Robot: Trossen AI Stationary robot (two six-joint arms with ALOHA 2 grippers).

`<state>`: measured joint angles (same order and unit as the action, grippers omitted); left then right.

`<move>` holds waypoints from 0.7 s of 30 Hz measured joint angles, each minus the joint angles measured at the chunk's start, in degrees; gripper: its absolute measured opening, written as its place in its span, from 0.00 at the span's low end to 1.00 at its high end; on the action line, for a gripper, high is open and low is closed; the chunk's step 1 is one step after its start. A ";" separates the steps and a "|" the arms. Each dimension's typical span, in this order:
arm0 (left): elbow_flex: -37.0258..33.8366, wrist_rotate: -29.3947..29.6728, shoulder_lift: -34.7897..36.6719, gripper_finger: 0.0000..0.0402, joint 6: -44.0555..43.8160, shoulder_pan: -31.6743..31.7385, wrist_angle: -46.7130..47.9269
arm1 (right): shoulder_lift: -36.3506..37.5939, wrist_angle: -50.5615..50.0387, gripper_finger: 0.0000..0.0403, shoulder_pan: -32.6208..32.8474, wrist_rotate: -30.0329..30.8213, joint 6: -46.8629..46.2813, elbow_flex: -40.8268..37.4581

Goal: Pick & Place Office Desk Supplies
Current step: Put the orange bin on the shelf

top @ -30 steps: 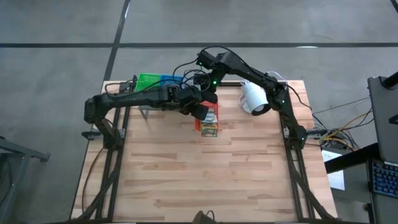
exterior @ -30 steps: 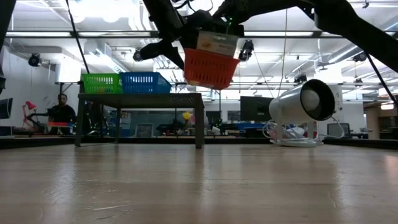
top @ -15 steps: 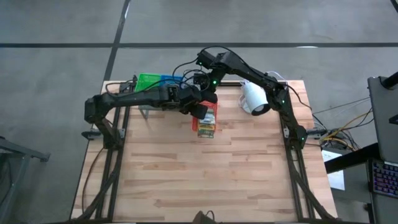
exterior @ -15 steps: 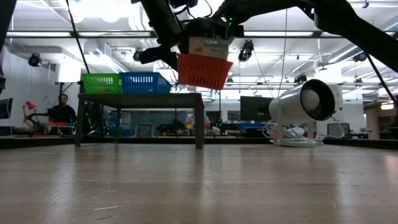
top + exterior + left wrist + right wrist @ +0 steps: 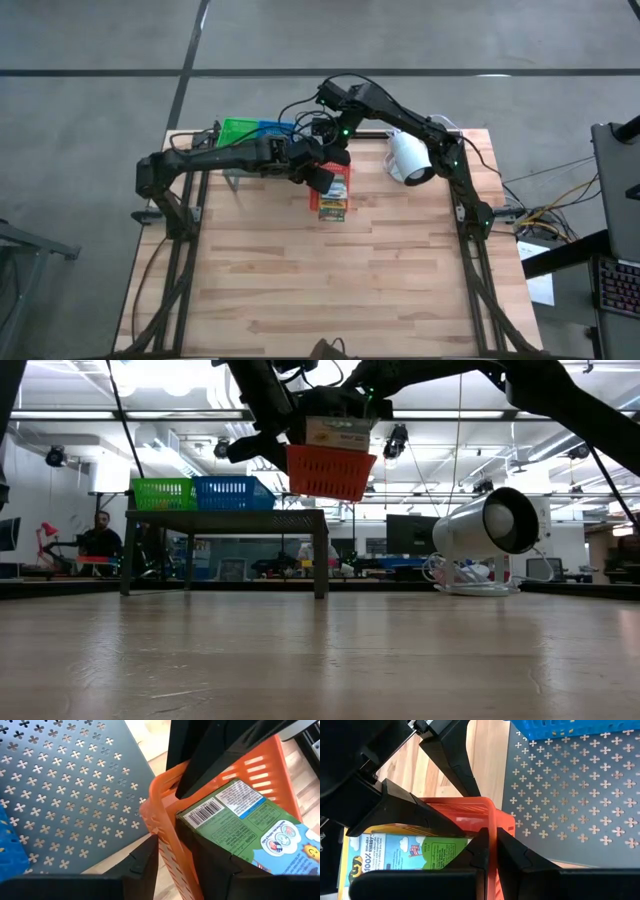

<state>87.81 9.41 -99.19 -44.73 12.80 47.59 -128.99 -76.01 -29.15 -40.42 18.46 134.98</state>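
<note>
A red-orange tray (image 5: 328,472) hangs in the air above the table, just right of the grey perforated shelf (image 5: 225,518). Inside it lies a green printed card box (image 5: 240,825). Only my right gripper is shut on the tray's wall. My left gripper (image 5: 320,178) reaches in from the table's left. My right gripper (image 5: 336,152) comes from the far right. A green tray (image 5: 163,493) and a blue tray (image 5: 232,492) stand on top of the shelf. My left gripper stands part open around one wall of the tray (image 5: 162,827), with one finger (image 5: 142,865) outside and the other (image 5: 205,855) inside, next to the box. The fingers slant down from the table's left. The tray is lifted clear and sits nearly level. My right gripper pinches another wall of the tray (image 5: 492,832) at its rim. One finger (image 5: 477,852) is inside by the box and one (image 5: 517,857) outside. It slants down from the far right. The tray is clear of the table and shelf.
A white lamp (image 5: 490,525) lies on its side at the table's far right. The shelf (image 5: 570,795) stands at the far left, its top partly bare beside the blue tray (image 5: 570,727). Bare wood (image 5: 330,290) covers the near half of the table.
The tray, held by my right gripper, has shifted a little toward the table's left, toward the shelf. It now sits slightly more level. My right gripper has kept its hold; my left is still part open.
</note>
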 joint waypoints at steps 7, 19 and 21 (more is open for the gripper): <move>0.00 -0.98 0.00 0.29 -0.25 0.00 0.17 | 0.00 -0.02 0.04 0.00 -0.15 0.20 0.00; 0.00 -1.33 0.00 0.20 -0.90 0.00 0.32 | 0.00 -0.07 0.04 0.00 -0.15 0.13 0.00; 0.00 -1.29 -0.02 0.12 -1.03 0.00 0.49 | 0.00 -0.14 0.04 0.00 -0.15 -0.07 0.00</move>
<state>87.81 8.12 -99.22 -45.76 12.80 48.09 -128.99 -76.15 -29.15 -40.58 18.39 134.98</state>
